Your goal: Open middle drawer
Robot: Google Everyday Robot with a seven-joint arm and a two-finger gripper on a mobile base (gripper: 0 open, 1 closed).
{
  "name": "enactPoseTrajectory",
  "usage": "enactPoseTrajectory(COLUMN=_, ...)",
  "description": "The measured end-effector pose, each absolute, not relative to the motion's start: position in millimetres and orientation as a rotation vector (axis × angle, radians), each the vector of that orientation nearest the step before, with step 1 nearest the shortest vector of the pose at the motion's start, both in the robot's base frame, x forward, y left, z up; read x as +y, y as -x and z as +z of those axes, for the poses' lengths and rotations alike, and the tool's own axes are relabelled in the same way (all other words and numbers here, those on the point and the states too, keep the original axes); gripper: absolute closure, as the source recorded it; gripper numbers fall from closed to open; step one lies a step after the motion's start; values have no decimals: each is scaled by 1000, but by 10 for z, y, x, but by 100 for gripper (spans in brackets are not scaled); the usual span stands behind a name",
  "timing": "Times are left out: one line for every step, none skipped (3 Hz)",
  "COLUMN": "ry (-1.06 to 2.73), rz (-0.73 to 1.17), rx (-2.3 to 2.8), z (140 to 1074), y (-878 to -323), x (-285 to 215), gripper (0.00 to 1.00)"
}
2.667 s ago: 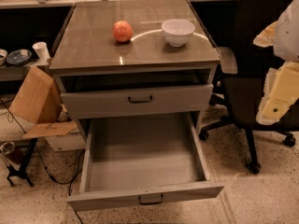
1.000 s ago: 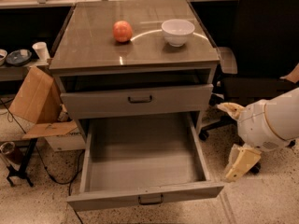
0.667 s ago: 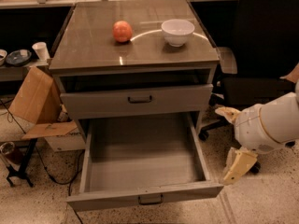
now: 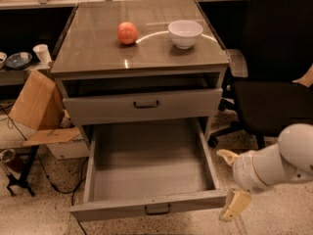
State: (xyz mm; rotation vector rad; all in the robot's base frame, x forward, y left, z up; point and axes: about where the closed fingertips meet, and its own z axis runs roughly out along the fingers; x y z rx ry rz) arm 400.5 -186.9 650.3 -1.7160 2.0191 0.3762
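Cabinet top (image 4: 98, 48) is glossy grey-brown and fills the upper centre. A red apple (image 4: 127, 33) sits on it left of a white bowl (image 4: 185, 33), the two apart. Top drawer (image 4: 186, 104) is slightly out, with a dark gap above its front. Middle drawer (image 4: 112, 210) is at lower centre, pulled far out. Its grey inside is bare and there's a small dark handle (image 4: 157, 209) at the centre of the low front panel.

Gripper (image 4: 224, 185) is at lower right, just beside the drawer's right front corner. Its two tan fingers are spread and released, gripping nothing. The white arm (image 4: 279, 163) runs off the right edge.

Floor (image 4: 39, 214) is speckled light terrazzo. A black office chair (image 4: 279, 58) is at right, close to the cabinet. A cardboard box (image 4: 36, 102) leans at left, flap open. A white cup (image 4: 42, 54) and a dark dish (image 4: 17, 60) sit on a low shelf at far left. A black cable (image 4: 49, 180) trails on the floor at lower left. A light desk edge (image 4: 19, 4) runs along the top of the frame.
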Motion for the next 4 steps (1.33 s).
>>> enactPoseTrajectory(ry=1622, rz=466, rx=2064, z=5729, y=-3833, x=-1937, gripper=18)
enactPoseTrajectory(ry=1530, rz=504, rx=2103, z=5026, y=-3691, x=-2006, gripper=42)
enactPoseTrajectory(ry=1457, rz=527, rx=2138, z=4503, y=-3618, x=-2083, gripper=65)
enactPoseTrajectory(ry=1433, rz=539, rx=2145, z=4131, y=-3655, x=-2071, gripper=89)
